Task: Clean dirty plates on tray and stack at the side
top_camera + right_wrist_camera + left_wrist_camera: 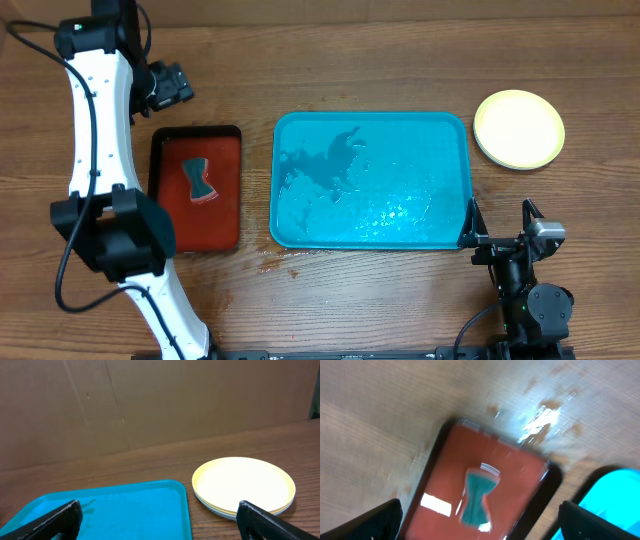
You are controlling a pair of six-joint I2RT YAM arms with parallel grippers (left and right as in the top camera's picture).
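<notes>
The turquoise tray (370, 180) lies mid-table with nothing on it; its floor is wet and shiny. The plates (519, 129) sit stacked on the wood beyond the tray's far right corner, a pale yellow one on top. In the right wrist view the plates (243, 482) show a pale blue rim at the bottom of the stack, right of the tray (125, 510). My right gripper (500, 222) stands open at the tray's near right corner, nothing between its fingers (50, 522). My left gripper (168, 86) hovers open, high over the far left, holding nothing.
A red tray (222, 200) with a black rim lies left of the turquoise one, a teal sponge (199, 180) on it. In the left wrist view the sponge (477, 497) is blurred. Water spots mark the wood (285, 262) in front of the tray.
</notes>
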